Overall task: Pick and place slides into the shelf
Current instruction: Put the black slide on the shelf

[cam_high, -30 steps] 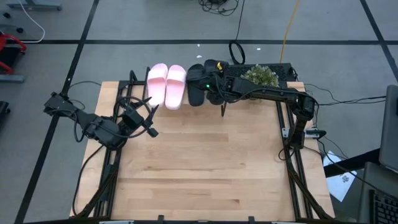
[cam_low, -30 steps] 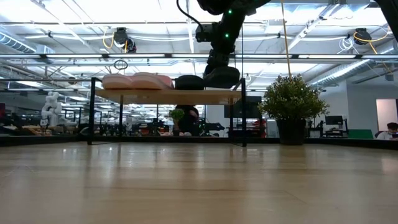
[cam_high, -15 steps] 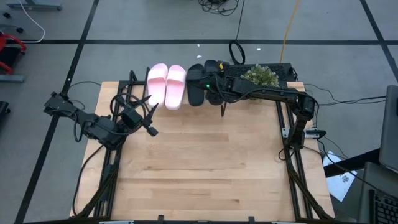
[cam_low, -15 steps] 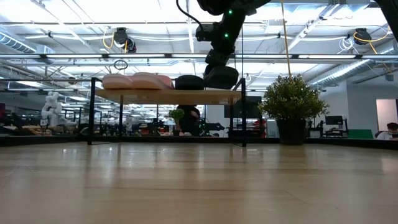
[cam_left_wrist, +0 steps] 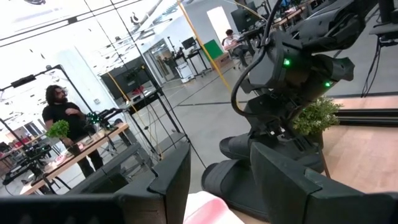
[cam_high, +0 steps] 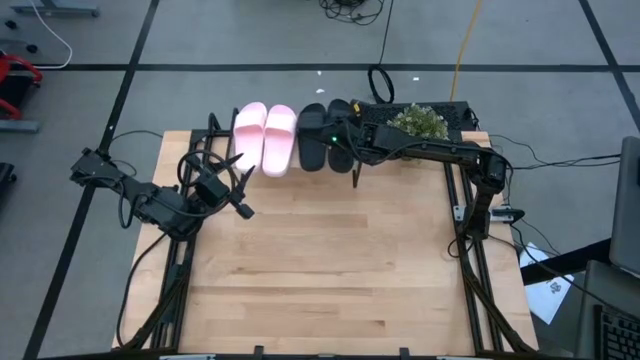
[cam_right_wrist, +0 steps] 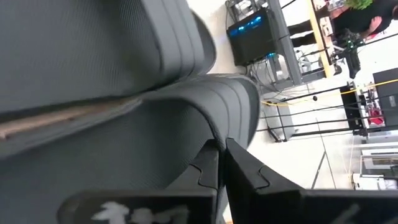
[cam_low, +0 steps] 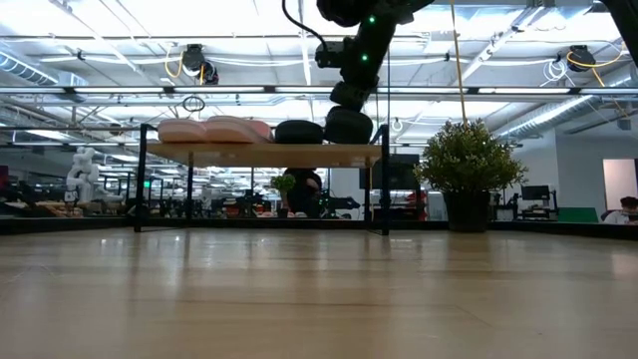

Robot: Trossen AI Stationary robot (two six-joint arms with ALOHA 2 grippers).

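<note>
The shelf [cam_low: 259, 155] stands at the table's far edge on thin black legs. On its board lie the pink pair [cam_high: 265, 138] and, to their right, two black slides side by side [cam_high: 313, 135] [cam_high: 340, 122]. In the low view the pink pair [cam_low: 209, 130] and the left black slide [cam_low: 299, 131] rest sole-down on the board. My right gripper [cam_high: 342, 138] reaches in from the table's right and is shut over the right black slide [cam_low: 348, 127]. My left gripper [cam_high: 240, 205] waits open near the table's left side, level with the shelf's near legs. My right gripper comes down on the right black slide from above, its fingers [cam_right_wrist: 211, 168] nearly together at the edge of the ribbed strap [cam_right_wrist: 230, 106]. What lies between the fingertips is hidden by the fingers themselves. The slide sits flat on the shelf's board beside the other black one.
A potted plant [cam_high: 418, 122] stands at the table's far right corner, just right of the shelf. Cables trail behind the far edge. The wooden tabletop [cam_high: 330, 270] stretches from the shelf to the near edge. People stand in the room beyond, seen in the left wrist view.
My right gripper has moved a little toward the table's left and down with the black slide, which now lies level on the board close against the other black one. The shelf with its slides has shifted slightly toward the table's left.
</note>
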